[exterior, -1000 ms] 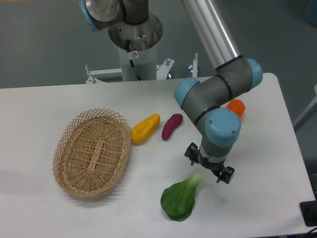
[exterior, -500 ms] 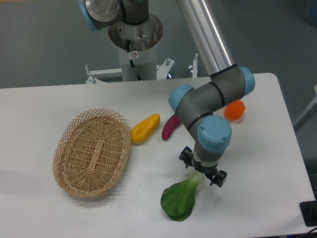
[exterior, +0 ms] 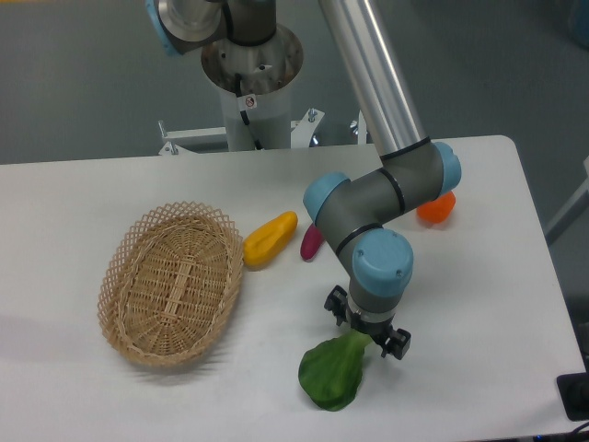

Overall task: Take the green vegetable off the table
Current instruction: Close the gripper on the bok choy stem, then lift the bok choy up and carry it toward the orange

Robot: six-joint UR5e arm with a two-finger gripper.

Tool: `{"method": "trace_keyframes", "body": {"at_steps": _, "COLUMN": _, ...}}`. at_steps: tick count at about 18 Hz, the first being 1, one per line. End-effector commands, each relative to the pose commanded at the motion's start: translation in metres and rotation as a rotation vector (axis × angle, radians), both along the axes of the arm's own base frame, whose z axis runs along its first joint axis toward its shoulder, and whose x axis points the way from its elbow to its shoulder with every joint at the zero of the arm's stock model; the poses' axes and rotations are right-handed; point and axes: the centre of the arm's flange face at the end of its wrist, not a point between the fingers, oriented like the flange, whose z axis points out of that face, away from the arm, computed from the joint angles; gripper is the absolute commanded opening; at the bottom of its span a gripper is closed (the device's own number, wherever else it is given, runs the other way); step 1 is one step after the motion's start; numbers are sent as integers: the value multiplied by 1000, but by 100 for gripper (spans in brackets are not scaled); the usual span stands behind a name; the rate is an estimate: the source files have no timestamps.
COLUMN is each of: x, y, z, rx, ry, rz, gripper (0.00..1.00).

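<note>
Hovering fingers (exterior: 366, 330) — over glossy green vegetable (exterior: 331, 374).

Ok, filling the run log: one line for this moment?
phase: approach | gripper: over stem of green vegetable, not yet grasped | vegetable: on table

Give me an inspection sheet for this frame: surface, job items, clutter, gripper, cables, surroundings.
Surface: white table, matte, rounded corner at the far right.
Job items: green vegetable lying near the front edge, pale stem end under the gripper.
Clutter: empty wicker basket at left; yellow piece beside it; purple piece partly hidden by the arm; orange piece behind the arm.
Gripper: gripper over the stem end; jaws open on either side of it, not yet gripping.
Cables: dark cable at the arm base post.
Surroundings: arm base post behind the table, grey floor.
</note>
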Motion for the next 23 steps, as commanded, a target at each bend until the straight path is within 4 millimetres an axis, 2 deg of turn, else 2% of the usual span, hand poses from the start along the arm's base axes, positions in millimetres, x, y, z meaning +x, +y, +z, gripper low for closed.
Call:
{"method": "trace_keyframes", "body": {"at_steps": 1, "x": 0, "y": 0, "z": -1, "rx": -2, "ry": 0, "rz": 2, "gripper": 76}}
{"method": "trace_keyframes", "body": {"at_steps": 7, "x": 1, "y": 0, "z": 7, "rx": 5, "ry": 4, "rz": 1, "gripper": 15}}
{"method": "trace_keyframes", "body": {"at_steps": 8, "x": 1, "y": 0, "z": 10, "rx": 8, "ry": 3, "rz": 0, "gripper": 11}}
{"method": "trace_keyframes", "body": {"at_steps": 16, "x": 2, "y": -7, "z": 44, "rx": 21, "ry": 18, "rz": 7, "gripper": 12}}
{"method": "trace_keyframes", "body": {"at_steps": 23, "x": -15, "y": -27, "z": 85, "rx": 51, "ry": 59, "rz": 35, "gripper": 12}}
